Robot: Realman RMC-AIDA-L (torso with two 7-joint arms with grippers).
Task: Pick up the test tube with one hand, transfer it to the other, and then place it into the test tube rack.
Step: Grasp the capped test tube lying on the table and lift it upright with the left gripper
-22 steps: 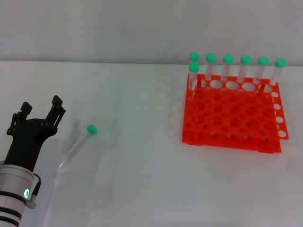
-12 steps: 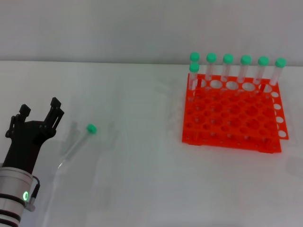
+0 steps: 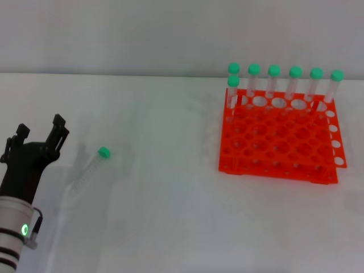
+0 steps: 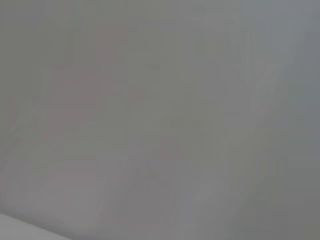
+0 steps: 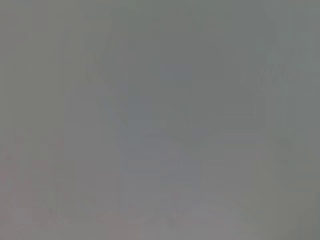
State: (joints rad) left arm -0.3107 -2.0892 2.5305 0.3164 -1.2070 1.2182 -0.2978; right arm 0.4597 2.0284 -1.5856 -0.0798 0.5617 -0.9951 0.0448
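White table fills most of the head view, meeting a plain pale grey wall behind, under soft even light with faint shadows.

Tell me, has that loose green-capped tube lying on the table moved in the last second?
Yes. The test tube has shifted slightly left, away from the fixed test tube rack, beside the open left gripper, which is not touching it.

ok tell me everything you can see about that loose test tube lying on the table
The test tube is a slender clear plastic tube with a round green cap. It lies flat on the white table, alone, cap end pointing away from the robot and toward the rack side. Nothing grips it: the left end effector sits open beside it, apart.
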